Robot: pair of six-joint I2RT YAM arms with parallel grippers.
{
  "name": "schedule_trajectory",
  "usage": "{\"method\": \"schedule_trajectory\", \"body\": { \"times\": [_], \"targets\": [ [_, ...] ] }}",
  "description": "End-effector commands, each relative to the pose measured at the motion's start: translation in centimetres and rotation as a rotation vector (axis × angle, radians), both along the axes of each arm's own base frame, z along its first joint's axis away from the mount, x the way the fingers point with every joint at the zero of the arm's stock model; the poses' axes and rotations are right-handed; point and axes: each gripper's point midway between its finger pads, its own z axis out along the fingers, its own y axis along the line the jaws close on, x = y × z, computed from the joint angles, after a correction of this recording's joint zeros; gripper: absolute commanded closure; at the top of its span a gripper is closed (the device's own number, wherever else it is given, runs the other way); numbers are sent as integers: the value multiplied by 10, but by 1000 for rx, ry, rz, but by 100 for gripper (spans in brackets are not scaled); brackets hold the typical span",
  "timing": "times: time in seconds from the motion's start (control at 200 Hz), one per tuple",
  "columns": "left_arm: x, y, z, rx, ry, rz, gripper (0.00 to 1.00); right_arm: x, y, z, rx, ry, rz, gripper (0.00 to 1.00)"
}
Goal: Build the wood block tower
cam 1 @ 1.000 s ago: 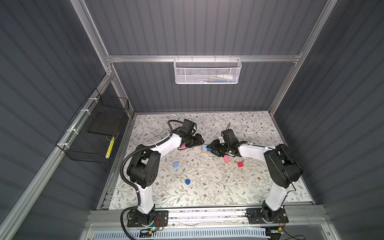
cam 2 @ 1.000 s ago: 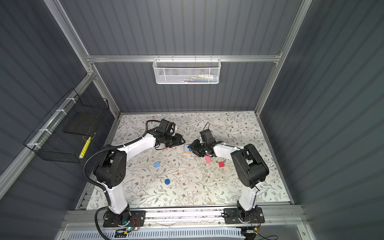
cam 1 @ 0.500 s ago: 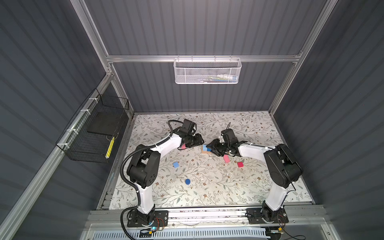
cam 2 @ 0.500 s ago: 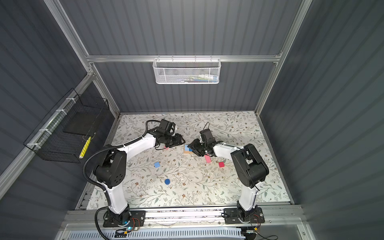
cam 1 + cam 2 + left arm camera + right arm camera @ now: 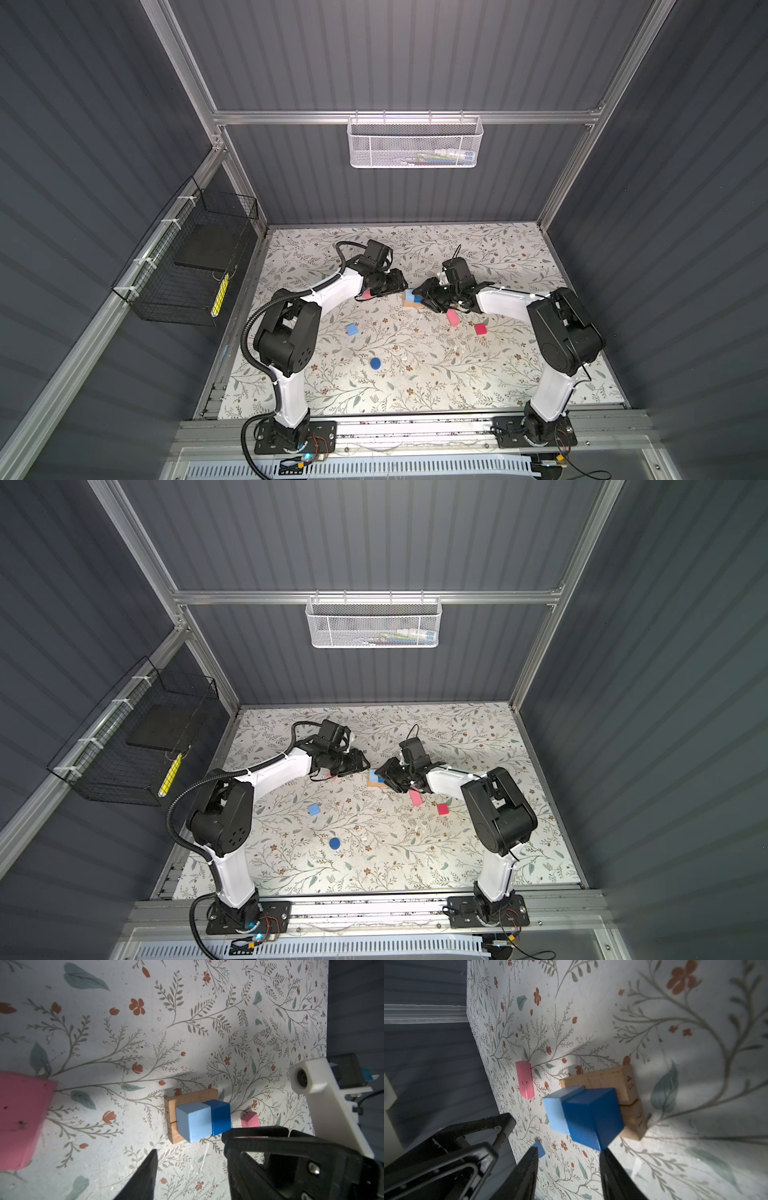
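Tan wood topped with blue at the middle of the counter (image 5: 415,395) in both top views: the tower (image 5: 410,300), only a low start. Left hand (image 5: 400,285) just beside it on one flank, right hand (image 5: 423,294) right at it on the other. Under the left hand, flat on the counter, the left pink oblong (image 5: 367,294). Forward of that, on the side of the left arm (image 5: 332,291) and well apart from the tower, the loose light blue cube (image 5: 352,329), then the dark blue disc (image 5: 375,363). On the side of the right arm (image 5: 507,301), the right pink oblong (image 5: 453,318) near the right hand, then the red cube (image 5: 481,329) further out.

Left wrist view: two tan oblongs (image 5: 191,1097) side by side, long axis running from one arm's side to the other. On top, the stacked light blue cube (image 5: 194,1124) touching the dark blue cube (image 5: 220,1118), in a row along that axis, dark blue towards the right arm. Both black fingers (image 5: 145,1176) of the left hand in sight, bare counter between them: jaws apart, nothing held.

Right wrist view: both fingers (image 5: 529,1178) of the right hand spread, bare counter between them, dark blue cube just past the tips and outside the jaws. Open and empty, then. Contact between one tip and the cube's near corner: impossible to tell.

Judged next: two more cubes for the layer on the base. Red cube forward and outward from the right hand, past the right pink oblong, so nearer that arm. Loose light blue cube likewise nearer the left.
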Motion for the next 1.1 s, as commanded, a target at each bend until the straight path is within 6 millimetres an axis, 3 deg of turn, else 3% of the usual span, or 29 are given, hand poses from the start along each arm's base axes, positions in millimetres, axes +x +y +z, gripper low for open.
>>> {"method": "schedule_trajectory", "body": {
  "times": [0.0,1.091],
  "targets": [
    [-1,5,9,-6,-9,5,46,5,5,-2,4,-2,-1,50],
    [-1,5,10,-9,-11,7,46,9,7,1,15,-13,-12,50]
  ]
}}
